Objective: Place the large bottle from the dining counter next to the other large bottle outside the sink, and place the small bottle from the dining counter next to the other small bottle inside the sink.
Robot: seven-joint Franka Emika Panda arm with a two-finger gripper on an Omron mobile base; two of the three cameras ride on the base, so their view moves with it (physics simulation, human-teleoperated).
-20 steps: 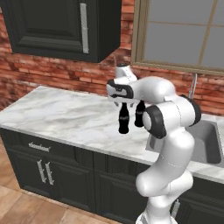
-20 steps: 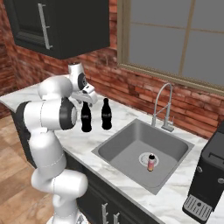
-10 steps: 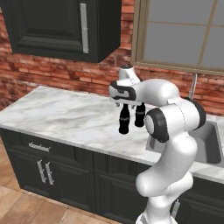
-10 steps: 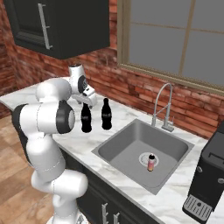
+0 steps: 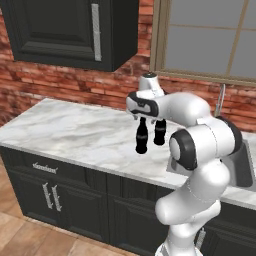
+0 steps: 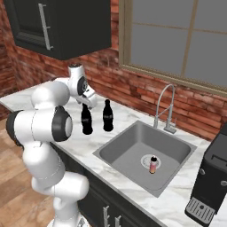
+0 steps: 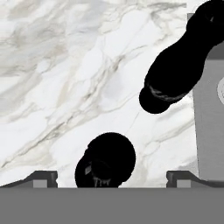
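Note:
Two tall black bottles stand upright side by side on the marble counter, left of the sink [image 6: 128, 148]. The large bottle [image 5: 142, 136] [image 6: 87, 119] is the one farther from the basin; the other large bottle [image 5: 160, 132] [image 6: 107, 116] stands beside it, apart from it. My gripper [image 5: 144, 118] [image 6: 88, 102] hangs open just above the large bottle's cap. In the hand view the large bottle [image 7: 105, 166] sits between the spread fingertips [image 7: 43, 177], untouched, with the other large bottle [image 7: 179, 65] beyond. The other small bottle [image 6: 153, 165], pink, stands in the sink. The small bottle and the dining counter are out of view.
A chrome spring-neck faucet [image 6: 164, 108] rises behind the basin. A black coffee machine [image 6: 213, 177] stands at the counter's right end. A dark wall cabinet [image 5: 75, 30] hangs over the counter, and a brick wall runs behind. Bare marble [image 5: 65, 125] stretches to the left of the bottles.
The jaws have stayed wide open above the large bottle. The hand has barely moved, and both black bottles stand where they were.

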